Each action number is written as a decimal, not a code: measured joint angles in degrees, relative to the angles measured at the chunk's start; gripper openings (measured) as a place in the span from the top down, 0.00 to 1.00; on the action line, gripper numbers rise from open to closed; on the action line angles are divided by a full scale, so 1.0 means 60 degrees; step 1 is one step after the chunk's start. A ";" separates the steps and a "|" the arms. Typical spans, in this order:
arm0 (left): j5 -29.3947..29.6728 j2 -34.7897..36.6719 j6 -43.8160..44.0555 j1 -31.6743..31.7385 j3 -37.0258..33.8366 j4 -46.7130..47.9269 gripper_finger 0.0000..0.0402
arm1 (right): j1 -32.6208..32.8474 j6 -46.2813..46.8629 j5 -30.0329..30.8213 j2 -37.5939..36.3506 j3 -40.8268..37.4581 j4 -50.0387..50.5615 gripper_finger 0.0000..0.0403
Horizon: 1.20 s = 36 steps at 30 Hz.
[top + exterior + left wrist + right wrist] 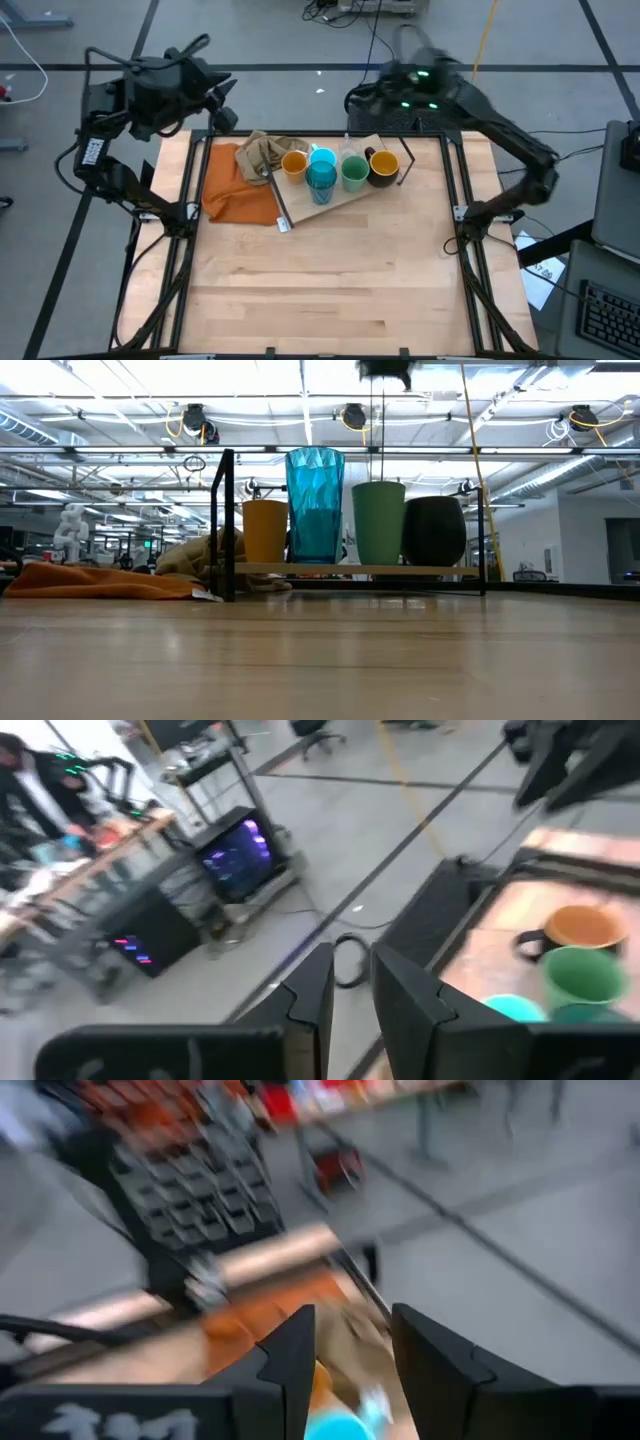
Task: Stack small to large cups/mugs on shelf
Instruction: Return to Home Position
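Observation:
On the shelf (340,200), a wooden board on black legs at the table's far middle, stand an orange cup (294,163), a light-blue mug (322,155), a teal tumbler (320,182), a green cup (354,173) and a black mug (383,167) with an orange inside. Seen from table height, the orange cup (265,530), tumbler (314,505), green cup (378,522) and black mug (434,530) stand upright in a row. My left gripper (224,104) hovers high past the far left corner, its fingers (310,995) narrowly apart and empty. My right gripper (362,98) is raised beyond the far edge, open (350,1360), blurred.
An orange cloth (238,188) lies left of the shelf with a beige cloth (262,153) bunched on it. The near half of the wooden table (330,290) is bare board. Black frame rails (185,220) run along both sides.

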<state>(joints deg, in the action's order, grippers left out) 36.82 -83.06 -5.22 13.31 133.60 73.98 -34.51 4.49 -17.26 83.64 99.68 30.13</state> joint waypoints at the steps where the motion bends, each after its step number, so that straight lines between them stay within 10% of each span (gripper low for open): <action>1: -0.0196 0.0082 0.0128 -0.0009 -0.0004 -0.0022 0.82 | 0.0198 0.0056 -0.0002 -0.0354 0.0000 -0.0123 0.70; 12: -0.4182 0.0852 0.1422 -0.0187 -0.0007 -0.0802 0.82 | 0.2782 0.0801 0.0096 -0.2215 0.0007 -0.0564 0.70; 25: -0.3944 0.4842 0.2646 -0.0392 -0.0082 0.1812 0.82 | 0.3131 -0.0222 0.1616 -0.6939 0.0036 0.3389 0.70; 36: -0.5138 0.7294 0.3155 0.1397 -0.3546 0.1849 0.82 | 0.2992 0.1156 0.1669 -1.1255 -0.2833 0.4412 0.70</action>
<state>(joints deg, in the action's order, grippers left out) 5.99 -39.29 13.71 21.69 112.32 85.07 -16.56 11.42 -7.24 16.11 82.68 56.60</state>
